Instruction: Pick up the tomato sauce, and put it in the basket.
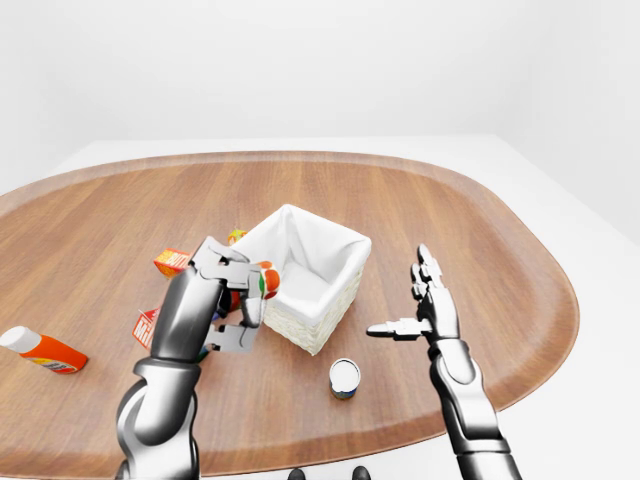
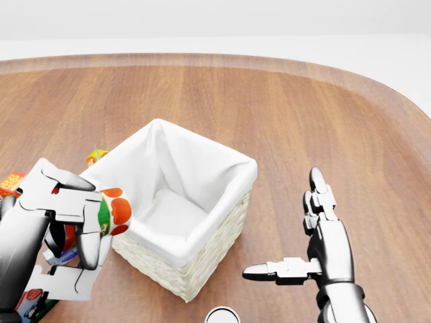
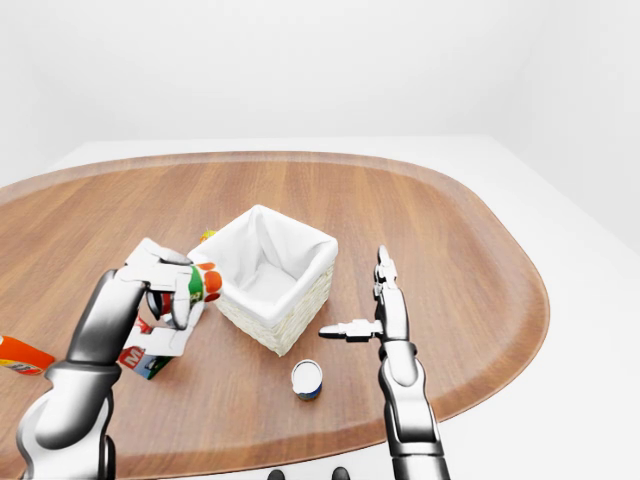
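Observation:
The tomato sauce (image 2: 113, 211) is a small can with red tomatoes and a green band on its label. My left hand (image 2: 77, 250) is shut round it and holds it in the air, tilted, against the left rim of the basket. The basket (image 2: 202, 266) is square white wicker with a white cloth liner, and nothing lies inside it. It stands in the middle of the head view. My right hand (image 2: 288, 229) is open to the right of the basket, thumb pointing left, holding nothing.
A red butter box (image 2: 9, 182) and a small yellow-orange item (image 2: 95, 156) lie left of the basket. A second can (image 1: 343, 377) stands upright below the basket. An orange bottle (image 1: 45, 350) lies far left, and a carton (image 3: 146, 360) sits under my left hand. The round wooden table (image 2: 323, 108) surrounds everything.

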Controlling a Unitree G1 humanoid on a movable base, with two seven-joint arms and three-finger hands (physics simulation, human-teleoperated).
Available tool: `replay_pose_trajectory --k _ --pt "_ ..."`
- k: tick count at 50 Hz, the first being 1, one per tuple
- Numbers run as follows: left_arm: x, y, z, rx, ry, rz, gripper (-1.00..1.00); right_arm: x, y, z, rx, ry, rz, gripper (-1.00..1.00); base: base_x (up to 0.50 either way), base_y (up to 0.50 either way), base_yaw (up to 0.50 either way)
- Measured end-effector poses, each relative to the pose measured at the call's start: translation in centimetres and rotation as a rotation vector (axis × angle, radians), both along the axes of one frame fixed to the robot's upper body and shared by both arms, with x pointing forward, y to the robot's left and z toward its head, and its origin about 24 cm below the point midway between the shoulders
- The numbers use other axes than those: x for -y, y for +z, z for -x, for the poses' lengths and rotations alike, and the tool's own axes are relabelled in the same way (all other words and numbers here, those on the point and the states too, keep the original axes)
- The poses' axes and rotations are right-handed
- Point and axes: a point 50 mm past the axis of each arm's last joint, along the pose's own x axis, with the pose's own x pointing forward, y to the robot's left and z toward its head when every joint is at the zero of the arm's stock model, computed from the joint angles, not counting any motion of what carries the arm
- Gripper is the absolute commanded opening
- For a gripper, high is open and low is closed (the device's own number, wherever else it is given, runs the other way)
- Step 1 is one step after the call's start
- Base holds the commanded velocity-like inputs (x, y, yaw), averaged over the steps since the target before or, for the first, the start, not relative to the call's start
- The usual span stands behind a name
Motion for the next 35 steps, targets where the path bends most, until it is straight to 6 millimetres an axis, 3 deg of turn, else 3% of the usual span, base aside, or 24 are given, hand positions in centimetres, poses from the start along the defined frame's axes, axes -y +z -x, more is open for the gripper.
replay_pose_trajectory --k 15,35 --pt "1.2 1.5 -1.0 0.074 -0.053 -0.034 -1.0 0.0 -0.2 -0.1 -0.004 0.002 -0.002 1.0 0.0 0.0 0.0" --pt "1.7 1.5 -3.6 0.07 -0.058 -0.046 -1.0 -0.1 -0.2 0.0 -0.01 0.004 -0.006 1.0 0.0 0.0 0.0"
